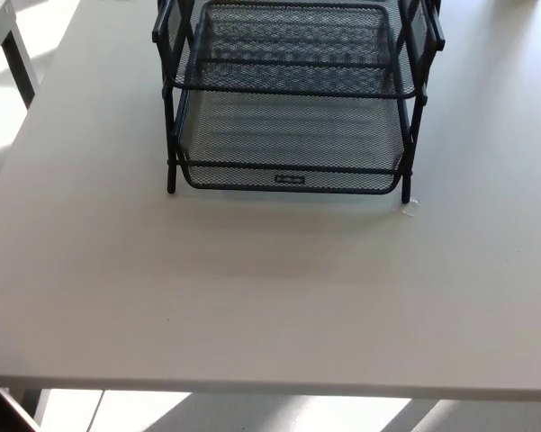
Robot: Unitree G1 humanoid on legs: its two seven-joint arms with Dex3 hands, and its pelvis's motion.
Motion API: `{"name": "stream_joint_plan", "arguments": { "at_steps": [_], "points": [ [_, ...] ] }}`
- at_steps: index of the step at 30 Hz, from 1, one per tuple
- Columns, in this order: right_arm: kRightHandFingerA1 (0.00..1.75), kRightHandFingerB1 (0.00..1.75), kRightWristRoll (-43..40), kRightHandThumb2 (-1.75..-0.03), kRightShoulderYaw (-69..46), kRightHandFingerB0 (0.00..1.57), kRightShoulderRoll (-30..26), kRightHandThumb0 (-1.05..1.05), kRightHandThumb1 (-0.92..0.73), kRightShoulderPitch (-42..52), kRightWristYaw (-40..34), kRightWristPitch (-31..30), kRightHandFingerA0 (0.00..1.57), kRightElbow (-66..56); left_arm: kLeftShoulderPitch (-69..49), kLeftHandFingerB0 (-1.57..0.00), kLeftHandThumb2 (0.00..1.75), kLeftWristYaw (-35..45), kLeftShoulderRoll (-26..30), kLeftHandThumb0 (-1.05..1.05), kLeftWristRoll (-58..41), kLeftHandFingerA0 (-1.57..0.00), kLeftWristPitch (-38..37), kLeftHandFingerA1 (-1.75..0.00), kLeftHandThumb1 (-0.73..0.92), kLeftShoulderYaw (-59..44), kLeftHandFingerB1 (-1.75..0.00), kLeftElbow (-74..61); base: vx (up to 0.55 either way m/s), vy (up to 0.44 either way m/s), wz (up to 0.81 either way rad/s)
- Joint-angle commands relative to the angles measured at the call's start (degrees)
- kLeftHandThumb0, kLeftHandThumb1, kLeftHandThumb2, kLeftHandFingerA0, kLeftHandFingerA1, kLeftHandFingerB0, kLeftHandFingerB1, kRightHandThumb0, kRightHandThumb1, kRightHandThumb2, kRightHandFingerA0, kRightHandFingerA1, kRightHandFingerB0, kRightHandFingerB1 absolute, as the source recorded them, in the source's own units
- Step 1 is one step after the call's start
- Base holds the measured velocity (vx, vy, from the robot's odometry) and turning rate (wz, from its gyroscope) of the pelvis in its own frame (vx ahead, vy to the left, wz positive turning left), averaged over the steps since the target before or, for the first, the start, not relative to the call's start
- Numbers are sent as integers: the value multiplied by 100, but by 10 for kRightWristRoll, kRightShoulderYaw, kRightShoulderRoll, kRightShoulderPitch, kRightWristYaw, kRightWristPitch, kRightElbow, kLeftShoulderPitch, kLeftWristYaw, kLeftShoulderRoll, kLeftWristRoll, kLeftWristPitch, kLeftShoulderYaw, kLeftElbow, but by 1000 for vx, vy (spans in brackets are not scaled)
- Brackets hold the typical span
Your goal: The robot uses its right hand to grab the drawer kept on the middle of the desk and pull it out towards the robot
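Bright, uneven daylight; soft shadow under drawer (293, 135); perhaps slightly soft focus.

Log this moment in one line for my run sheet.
hands: not in view | mesh drawer rack: mid-desk | bottom drawer: pushed in | desk

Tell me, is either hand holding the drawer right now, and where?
Nothing is held. Neither hand is in view, and the drawer sits untouched in its rack on the desk.

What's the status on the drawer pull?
Both hands out of view. Mesh drawer sits in black rack, untouched. White desk in front, nothing blocking.
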State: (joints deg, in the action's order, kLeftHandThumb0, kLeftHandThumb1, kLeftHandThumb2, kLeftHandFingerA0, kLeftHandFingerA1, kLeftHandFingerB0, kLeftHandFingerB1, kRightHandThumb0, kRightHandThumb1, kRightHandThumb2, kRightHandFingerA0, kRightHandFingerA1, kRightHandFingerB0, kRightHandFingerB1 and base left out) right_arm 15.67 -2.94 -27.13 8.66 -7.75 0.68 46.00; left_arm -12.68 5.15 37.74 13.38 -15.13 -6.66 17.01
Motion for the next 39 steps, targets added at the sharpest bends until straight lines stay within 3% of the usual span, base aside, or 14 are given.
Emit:
{"name": "stream_joint_plan", "arguments": {
  "at_steps": [1, 2, 3, 5, 7, 8, 10, 16, 17, 20, 23, 33, 38, 39],
  "points": [
    [97, 30, 27, -57, -7, 29, -65, -53, -55, 0, -24, -15, 92, -33, -22, -80, 56, 37, 90, -30, 42, -79, -122, -86, 56, -7, -55, -90, 0, 0, 0],
    [84, 43, 51, -82, 6, 20, -84, -65, -44, 13, -13, -56, 89, -60, -25, -80, 57, 41, 92, -29, 37, -79, -117, -84, 55, -6, -56, -96, 0, 0, 0],
    [91, 30, 44, -57, 0, 26, -88, -57, -53, 19, -3, -65, 94, -72, -27, -81, 56, 38, 92, -29, 36, -80, -119, -85, 55, -6, -57, -98, 0, 0, 0],
    [94, 40, 18, -78, -13, 14, -96, -55, -44, 12, 38, -109, 83, -76, -30, -80, 56, 36, 94, -29, 37, -80, -117, -85, 55, -5, -57, -102, 0, 0, 0],
    [82, 28, 20, -58, -5, 20, -119, -52, -56, 1, 69, -130, 81, -60, -31, -80, 56, 35, 95, -29, 36, -80, -120, -87, 55, -4, -57, -102, 0, 0, 0],
    [78, 45, 15, -91, 0, 6, -144, -45, -38, -28, 109, -139, 59, -17, -33, -80, 56, 35, 96, -29, 37, -80, -117, -87, 55, -5, -57, -104, 0, 0, 0],
    [79, 29, 10, -58, -1, 23, -169, -56, -55, -55, 121, -122, 58, 21, -34, -79, 56, 35, 93, -30, 35, -80, -108, -88, 55, -6, -57, -109, 0, 0, 0],
    [97, 42, -19, -78, -97, 20, -220, -51, -45, 26, 120, -209, 87, -134, -31, -81, 56, 34, 91, -29, 32, -81, -121, -88, 54, -6, -57, -100, 0, 0, 0],
    [80, 30, -33, -57, -116, 29, -228, -50, -57, 30, 125, -198, 48, -136, -32, -80, 56, 35, 92, -29, 32, -80, -121, -88, 55, -7, -57, -101, 0, 0, 0],
    [86, 30, -46, -57, -153, 29, -252, -47, -55, 28, 154, -219, 76, -151, -32, -81, 56, 33, 93, -28, 37, -81, -127, -87, 54, -8, -58, -99, 0, 0, 0],
    [73, 29, -42, -58, -177, 28, -279, -51, -58, 38, 175, -219, 49, -181, -32, -81, 56, 34, 91, -29, 38, -80, -128, -88, 55, -9, -59, -99, 0, 0, 0],
    [118, 48, 0, -78, -260, 33, -312, -56, -39, 14, 107, -180, 108, -318, -27, -79, 56, 45, 94, -29, 35, -79, -124, -87, 56, -17, -57, -99, 0, 0, 0],
    [128, 61, 44, -61, -257, 9, -318, -76, -67, -40, 60, -181, 44, -397, -26, -80, 56, 46, 93, -30, 35, -80, -122, -88, 55, -18, -58, -100, 0, 0, 0],
    [95, 55, 57, -99, -253, 4, -317, -92, -54, -69, 44, -181, 38, -434, -26, -81, 56, 47, 92, -30, 33, -80, -122, -89, 55, -18, -58, -101, 0, 0, 0]
  ]
}}
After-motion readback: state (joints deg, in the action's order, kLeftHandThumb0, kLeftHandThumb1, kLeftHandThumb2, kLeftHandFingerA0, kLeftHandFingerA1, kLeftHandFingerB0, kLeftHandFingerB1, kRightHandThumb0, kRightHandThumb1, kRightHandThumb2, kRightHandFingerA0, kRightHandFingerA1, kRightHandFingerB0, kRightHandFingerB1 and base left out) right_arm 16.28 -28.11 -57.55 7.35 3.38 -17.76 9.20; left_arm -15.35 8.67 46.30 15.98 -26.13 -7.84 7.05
